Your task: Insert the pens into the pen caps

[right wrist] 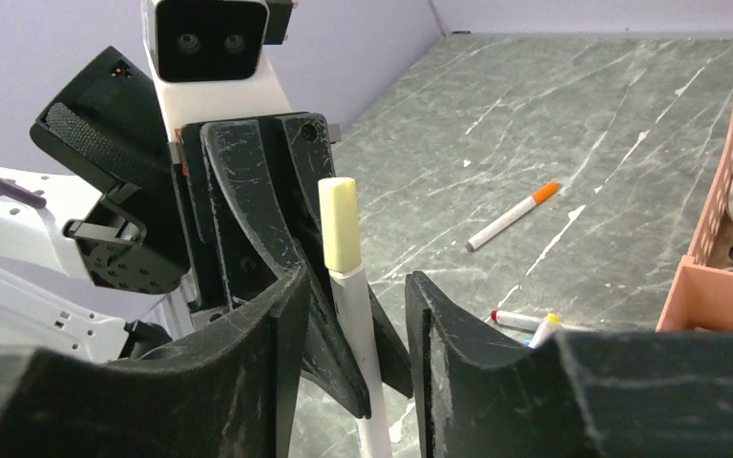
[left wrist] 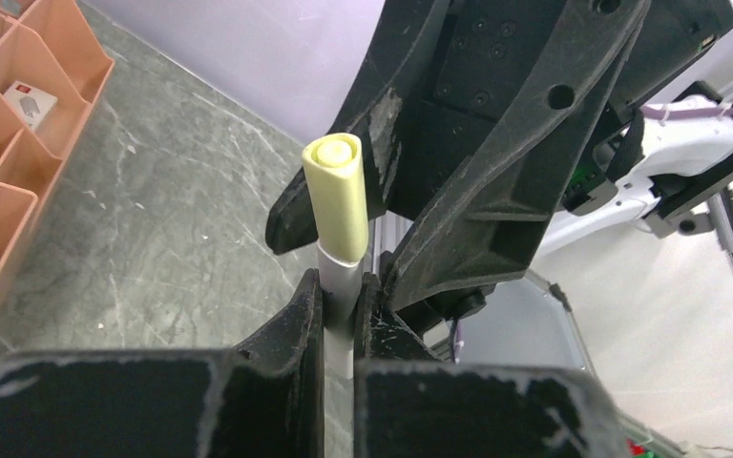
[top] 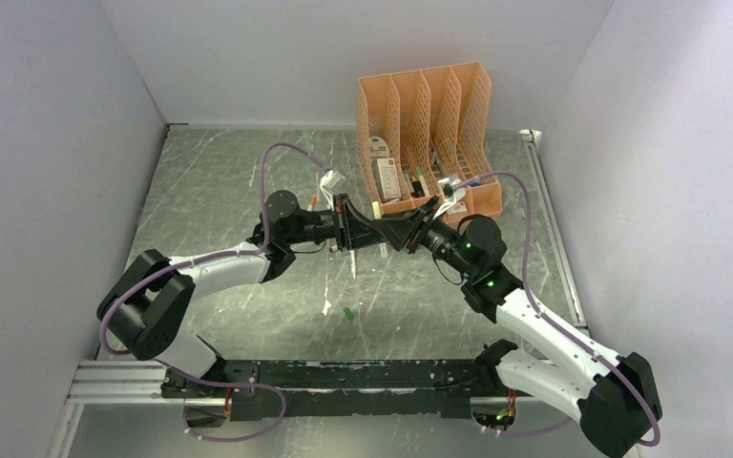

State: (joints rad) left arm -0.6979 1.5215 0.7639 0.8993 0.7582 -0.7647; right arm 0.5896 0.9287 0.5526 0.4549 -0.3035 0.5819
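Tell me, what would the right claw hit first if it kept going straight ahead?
The yellow-capped pen standing between the right gripper's open fingers. Just behind it, as far as depth shows, comes the left gripper clamping that pen.

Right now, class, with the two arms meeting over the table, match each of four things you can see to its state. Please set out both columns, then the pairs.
Things
1. left claw
2. right claw
3. yellow cap
4. orange-capped pen

States
A. lying loose on the table
B. fitted on the end of the held pen
C. open, one finger either side of the held pen
D. shut on the held pen

Pairs: 1-D, 2-C, 3-B, 4-A
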